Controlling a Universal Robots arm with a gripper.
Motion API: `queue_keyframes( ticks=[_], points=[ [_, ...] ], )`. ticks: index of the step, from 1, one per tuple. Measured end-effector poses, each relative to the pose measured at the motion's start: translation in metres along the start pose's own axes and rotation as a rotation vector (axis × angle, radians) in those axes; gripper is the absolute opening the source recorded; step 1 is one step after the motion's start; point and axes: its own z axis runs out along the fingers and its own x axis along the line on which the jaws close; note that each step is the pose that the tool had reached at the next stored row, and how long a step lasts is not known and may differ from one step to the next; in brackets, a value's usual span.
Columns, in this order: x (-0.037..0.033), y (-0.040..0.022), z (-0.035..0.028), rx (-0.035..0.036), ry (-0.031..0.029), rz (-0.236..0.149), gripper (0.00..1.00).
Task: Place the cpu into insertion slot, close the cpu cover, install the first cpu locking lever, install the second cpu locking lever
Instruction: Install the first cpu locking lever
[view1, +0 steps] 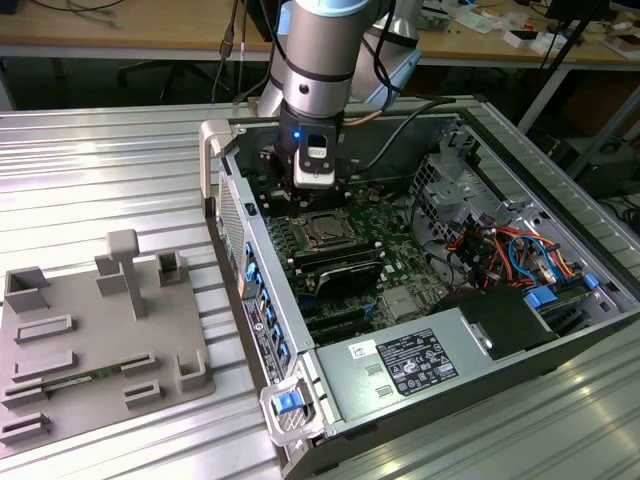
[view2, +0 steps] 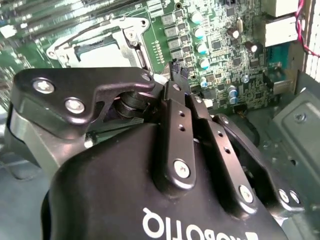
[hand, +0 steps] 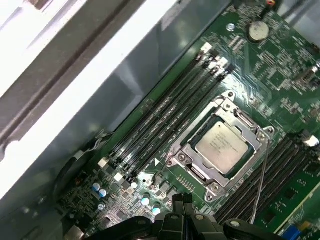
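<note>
Inside the computer case (view1: 231, 212), cpu (hand: 223, 144) seated under cpu cover (hand: 186, 150), gripper (hand: 183, 198) closed nearby.

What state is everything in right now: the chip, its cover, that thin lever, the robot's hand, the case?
cpu: seated, metal face up.
cpu cover: closed over the cpu.
locking lever: raised, apparently unlatched.
hand: shut, close beside the cpu.
computer case: side open.

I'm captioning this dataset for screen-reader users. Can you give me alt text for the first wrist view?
A silvery cpu lies seated inside the metal frame of the cpu cover on a green motherboard, with long black memory slots on both sides. A thin wire lever runs alongside the cover, and the dark tool hovers near one corner of the cover.
</note>
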Motion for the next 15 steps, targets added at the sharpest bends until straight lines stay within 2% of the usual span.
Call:
queue_keyframes(
  ticks=[4,5,8,13,15],
  points=[
    [0.0000,0.0000,0.0006,-0.0038,-0.0010,-0.078,0.11],
    [0.0000,0.0000,0.0006,-0.0052,-0.0014,-0.109,0.11],
    [-0.0001,-0.0001,-0.0018,-0.0119,0.0012,-0.166,0.11],
    [-0.0002,0.0001,-0.0027,-0.0191,0.0032,-0.246,0.11],
    [0.0003,-0.0006,-0.0029,-0.0193,0.0032,-0.259,0.11]
  ],
)
